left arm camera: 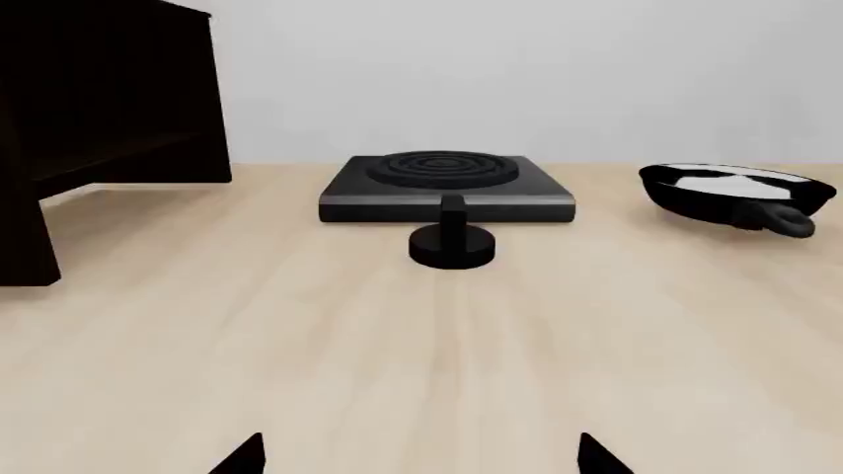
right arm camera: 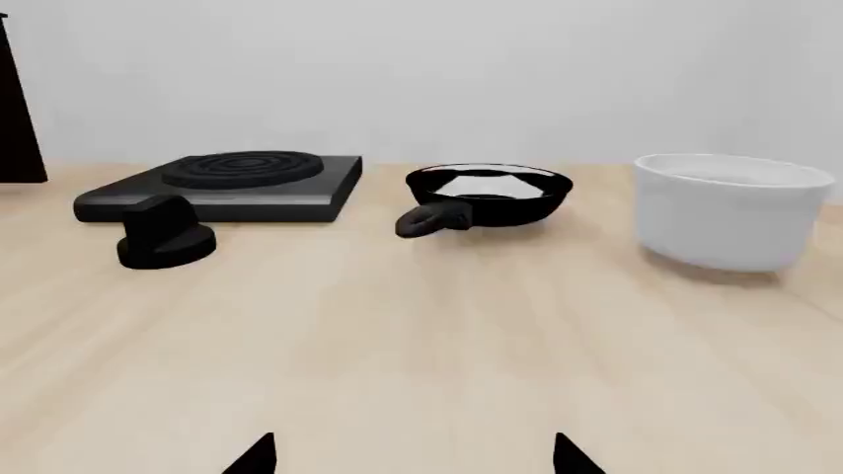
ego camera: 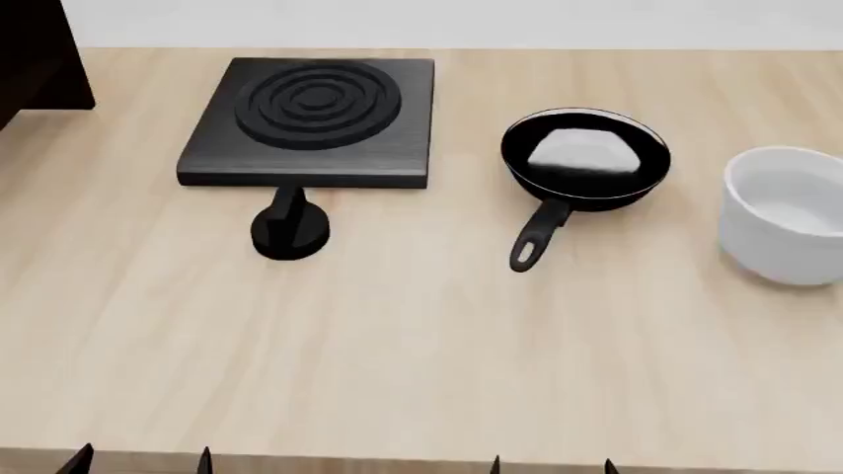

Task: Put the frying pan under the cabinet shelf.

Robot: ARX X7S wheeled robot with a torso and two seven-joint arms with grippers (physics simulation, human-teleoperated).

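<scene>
A: Start at the far left — what's there?

B: The cabinet shelf (ego camera: 39, 54), nearly black, at the table's (ego camera: 395, 346) left back corner; the left wrist view shows its flat side panel (left arm camera: 106, 99) and a leg standing on the wood.

A: And next to it?

B: The square burner plate (ego camera: 310, 118) with raised rings, well apart from the cabinet. Just in front of it stands a round black knob (ego camera: 288, 232), close to the plate's front edge.

A: Where is the frying pan?

B: To the right of the burner plate, flat on the table — the frying pan (ego camera: 585, 158) has a glossy inside with a pale reflection, and its long handle (ego camera: 538, 237) points toward the near edge, the hole at its tip. It is apart from the plate and far from the cabinet.

A: Farther right?

B: A white bowl (ego camera: 784, 212), upright, near the pan but not touching it.

A: The arms?

B: Only dark tips at the near edge. The left pincer (ego camera: 142, 459) has its tips spread apart, holding nothing. The right pincer (ego camera: 551, 464) is likewise spread and empty, nothing between its tips (right arm camera: 570, 456).
</scene>
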